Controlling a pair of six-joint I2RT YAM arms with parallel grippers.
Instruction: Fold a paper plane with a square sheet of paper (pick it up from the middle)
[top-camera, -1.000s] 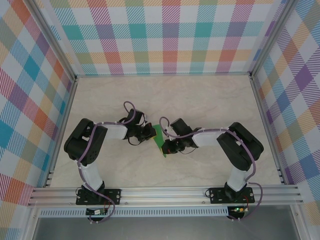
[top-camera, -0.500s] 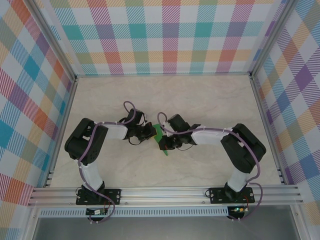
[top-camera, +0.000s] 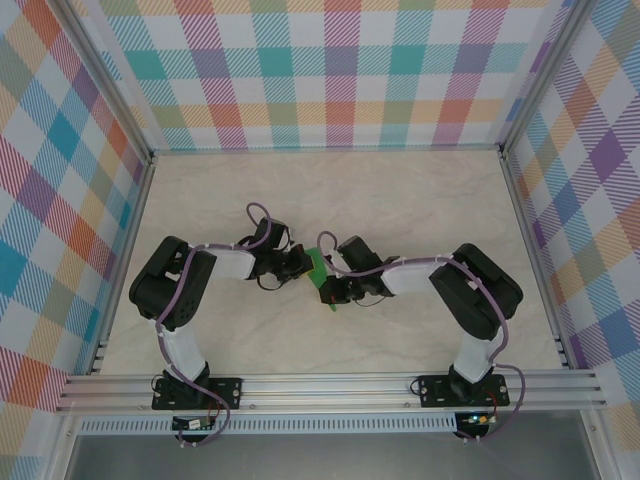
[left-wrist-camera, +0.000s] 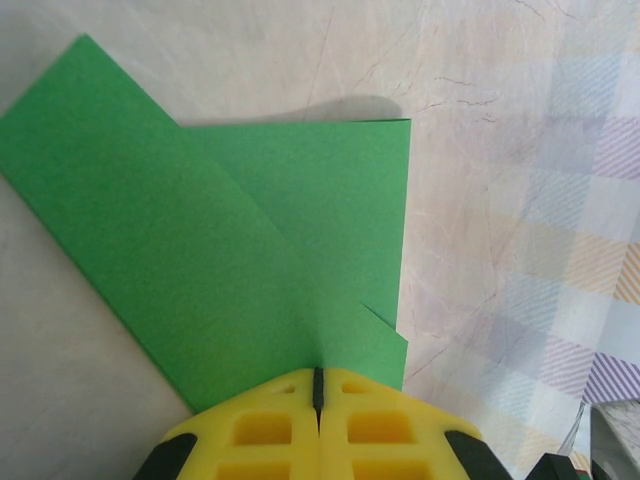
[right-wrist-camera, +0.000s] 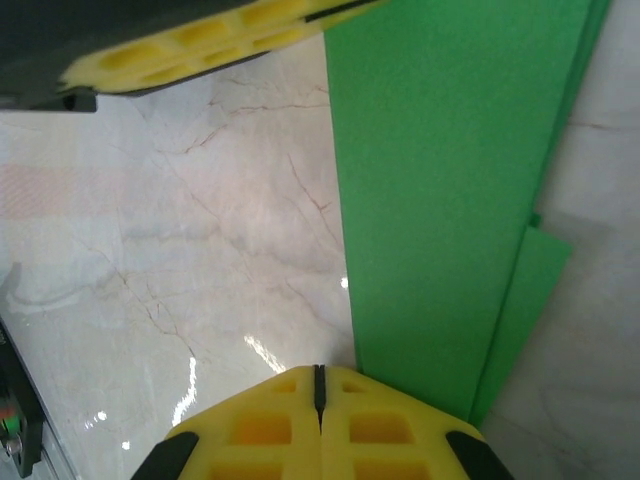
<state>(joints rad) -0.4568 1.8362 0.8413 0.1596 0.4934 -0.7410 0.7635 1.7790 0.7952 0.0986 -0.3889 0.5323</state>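
Observation:
The bright-green paper (top-camera: 316, 266), folded into overlapping layers with a slanted flap, lies on the marble table between both grippers. In the left wrist view the paper (left-wrist-camera: 250, 230) spreads out ahead of my left gripper (left-wrist-camera: 318, 372), whose yellow fingers are shut with their tips on its near edge. My right gripper (right-wrist-camera: 318, 370) is also shut, with its tips at the paper's (right-wrist-camera: 440, 200) long left edge. The left gripper's fingers (right-wrist-camera: 200, 45) show at the paper's far end. From above, the left gripper (top-camera: 303, 268) and the right gripper (top-camera: 325, 291) nearly meet over the paper.
Plaid walls (top-camera: 340, 70) close in the back and both sides of the marble table (top-camera: 420, 200). An aluminium rail (top-camera: 330, 385) runs along the near edge by the arm bases. Bare table lies behind and beside the arms.
The right gripper has barely shifted over the paper, and about as much green shows from above. The left gripper has stayed in place. Both stay shut.

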